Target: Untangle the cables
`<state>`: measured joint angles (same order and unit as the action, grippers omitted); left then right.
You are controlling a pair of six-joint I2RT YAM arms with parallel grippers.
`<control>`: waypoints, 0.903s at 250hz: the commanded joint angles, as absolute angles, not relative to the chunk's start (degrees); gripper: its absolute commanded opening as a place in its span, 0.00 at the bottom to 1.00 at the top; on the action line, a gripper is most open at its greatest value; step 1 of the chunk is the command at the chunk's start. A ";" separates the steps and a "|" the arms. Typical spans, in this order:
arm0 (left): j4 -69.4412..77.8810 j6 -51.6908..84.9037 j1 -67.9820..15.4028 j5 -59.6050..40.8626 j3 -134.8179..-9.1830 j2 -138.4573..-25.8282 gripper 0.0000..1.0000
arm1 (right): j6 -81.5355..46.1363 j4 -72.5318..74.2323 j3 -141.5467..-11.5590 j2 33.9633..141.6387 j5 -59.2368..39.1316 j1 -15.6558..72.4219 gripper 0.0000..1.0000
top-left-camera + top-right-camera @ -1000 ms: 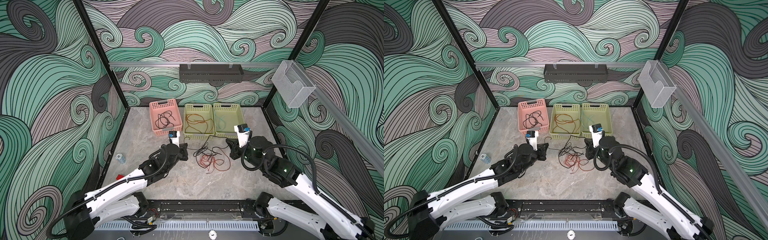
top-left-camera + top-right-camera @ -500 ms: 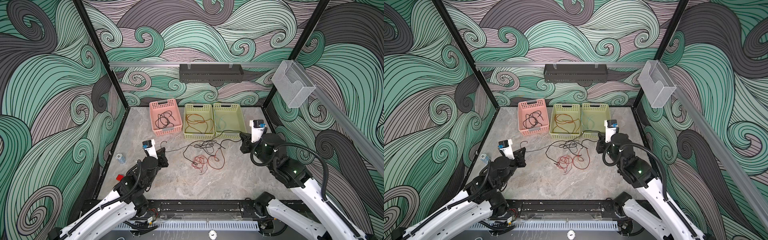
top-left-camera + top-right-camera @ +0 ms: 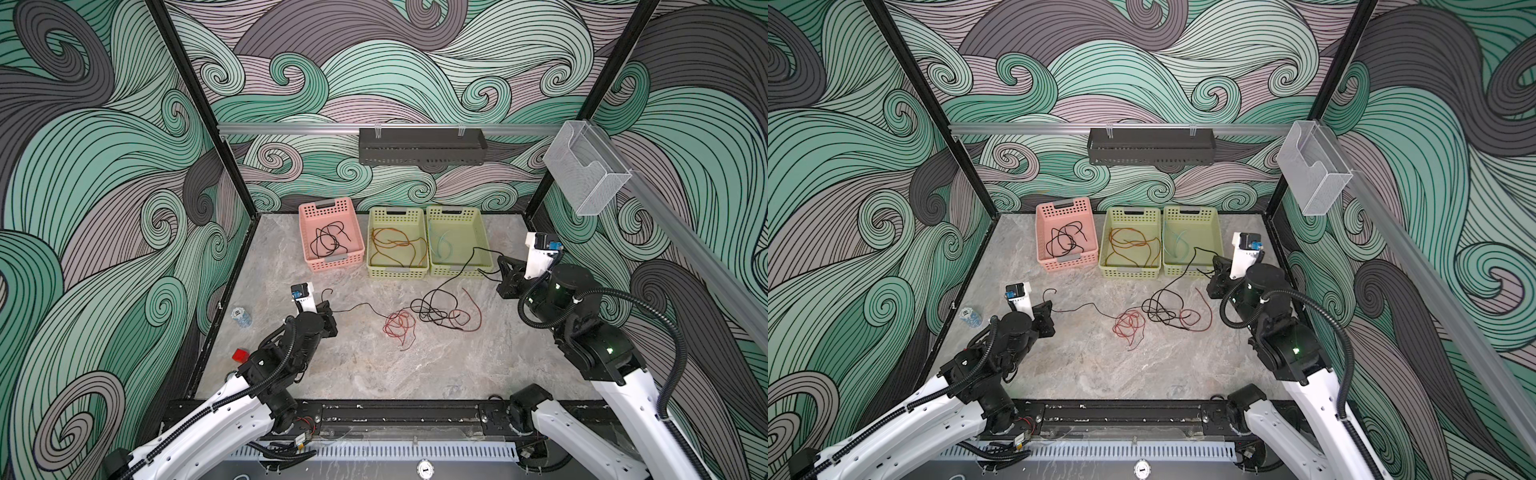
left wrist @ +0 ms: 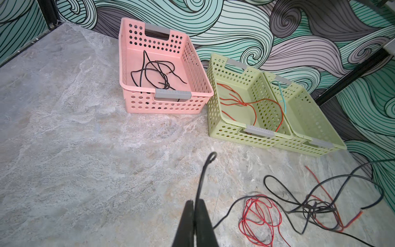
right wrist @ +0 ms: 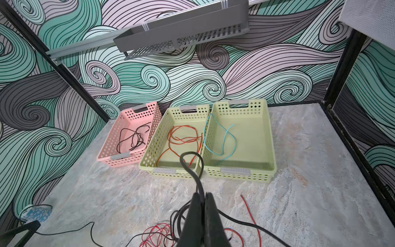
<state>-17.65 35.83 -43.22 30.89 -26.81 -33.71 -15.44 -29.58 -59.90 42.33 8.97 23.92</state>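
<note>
On the floor lies a tangle of cables (image 3: 436, 309): a long black cable (image 3: 1088, 307), a coil of red cable (image 3: 399, 326) and a loose red strand (image 3: 1206, 307). My left gripper (image 3: 328, 309) (image 4: 194, 202) is shut on one end of the black cable (image 4: 205, 171), whose tip sticks out past the fingers. Over by the right wall, my right gripper (image 3: 500, 270) (image 5: 203, 195) is shut on another part of the black cable (image 5: 190, 158), which loops beyond its fingers. The black cable runs slack between both grippers, through the knot (image 4: 310, 207).
Three baskets stand along the back wall: pink (image 3: 336, 262) with a black cable, green (image 3: 397, 272) with an orange cable, green (image 3: 453, 270) with a teal piece. A crumpled bottle (image 3: 241, 316) and a red block (image 3: 240, 355) lie at the left edge.
Both grippers have moved apart, the left one to the left and nearer, the right one toward the right wall. The black cable has been drawn out and the tangle has spread.
</note>
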 commanded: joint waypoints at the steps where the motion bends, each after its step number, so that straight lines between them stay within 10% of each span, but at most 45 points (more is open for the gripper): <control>1: -19.66 35.48 -42.39 32.74 -29.22 -33.94 0.00 | -15.39 -28.29 -63.32 42.30 9.54 23.76 0.00; 226: -16.90 44.40 -35.20 25.67 -23.26 -41.04 0.00 | -19.73 -15.38 -113.79 70.60 -1.22 23.64 0.00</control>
